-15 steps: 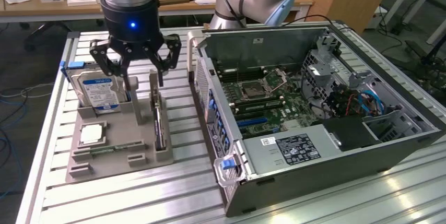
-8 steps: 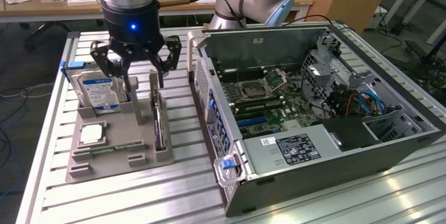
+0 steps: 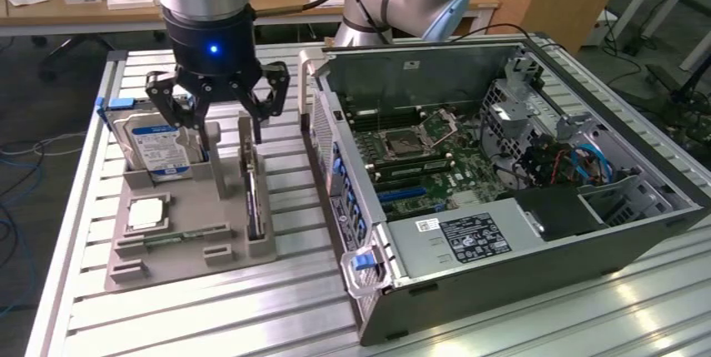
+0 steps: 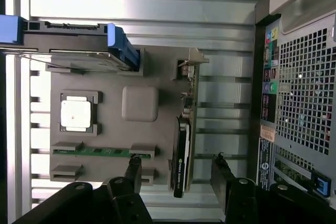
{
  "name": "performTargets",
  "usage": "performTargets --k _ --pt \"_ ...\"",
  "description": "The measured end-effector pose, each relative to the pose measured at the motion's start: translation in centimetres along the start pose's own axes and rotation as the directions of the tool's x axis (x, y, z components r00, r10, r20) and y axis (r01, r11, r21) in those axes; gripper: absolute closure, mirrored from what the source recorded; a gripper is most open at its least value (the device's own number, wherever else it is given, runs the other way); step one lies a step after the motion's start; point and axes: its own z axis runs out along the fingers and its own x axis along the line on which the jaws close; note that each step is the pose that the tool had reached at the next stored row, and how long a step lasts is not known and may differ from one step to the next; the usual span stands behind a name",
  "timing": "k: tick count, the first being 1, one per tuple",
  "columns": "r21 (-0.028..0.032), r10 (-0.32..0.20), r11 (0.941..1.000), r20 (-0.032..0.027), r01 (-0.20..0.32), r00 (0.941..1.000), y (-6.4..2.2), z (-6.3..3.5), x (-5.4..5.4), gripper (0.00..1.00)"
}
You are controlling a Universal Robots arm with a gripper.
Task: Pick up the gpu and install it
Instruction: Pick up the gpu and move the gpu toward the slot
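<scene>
The claw point(image 3: 228, 131) hung wide open with nothing in it. Directly beneath it the gpu point(image 3: 253, 200) stood on its long edge in a slot of the grey holder point(image 3: 198, 207). From the wrist view, one finger point(image 4: 133, 170) stood to one side of the card and the other to the far side, so the gpu point(image 4: 181, 153) lay in the gap between them. Its metal bracket point(image 4: 191, 62) was at the end farther from the claw. As far as the exterior view showed, the fingertips were above the card's top edge and not touching it.

Beside the claw, on the side away from the case, the hard drive point(image 3: 162, 151) stood upright in the same holder. Below and beyond it lay the processor point(image 3: 148, 214) and a memory stick point(image 3: 176, 238), the first flat in its pocket, the second on its long edge. On the claw's other side, just beside the holder, the case point(image 3: 622, 232) lay open on the table point(image 3: 278, 315) with its motherboard point(image 3: 428, 161) exposed. No card could be seen in the blue slots point(image 3: 402, 195).

By my judgement the task had barely begun. The claw was lined up over the gpu, but the grasp, the lift, the carry to the case and the seating in a slot were all left to do.
</scene>
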Motion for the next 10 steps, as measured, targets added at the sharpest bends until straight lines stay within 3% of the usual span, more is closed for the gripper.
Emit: performTargets --k 10 --pt "-0.0001 0.000 1.0000 0.0001 0.000 1.0000 -0.16 1.38 -0.1 0.35"
